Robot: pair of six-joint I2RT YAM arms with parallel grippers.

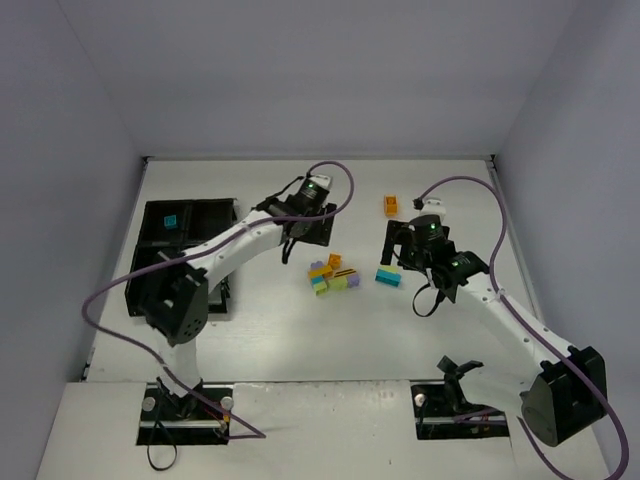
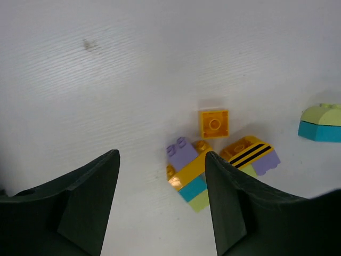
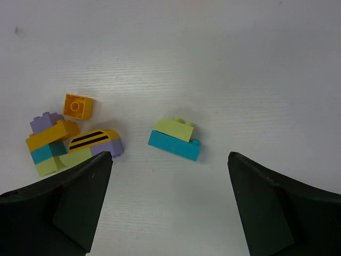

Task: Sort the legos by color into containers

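Observation:
The black four-compartment tray (image 1: 147,232) lies at the left, with one teal brick (image 1: 172,221) in its far-left compartment. A mixed stack of purple, orange, teal and lime bricks (image 2: 189,173) lies mid-table beside a small orange brick (image 2: 214,123) and a striped orange-purple piece (image 2: 250,154). A lime brick on a teal brick (image 3: 175,140) lies to their right. My left gripper (image 2: 161,154) is open and empty above the table, the mixed stack at its right finger. My right gripper (image 3: 169,156) is open and empty, hovering near the lime-teal pair.
A lone orange brick (image 1: 391,205) lies farther back, behind the right gripper (image 1: 402,255). The left arm (image 1: 235,245) reaches over the tray's right side. White walls close the table on three sides. Purple cables loop from both arms.

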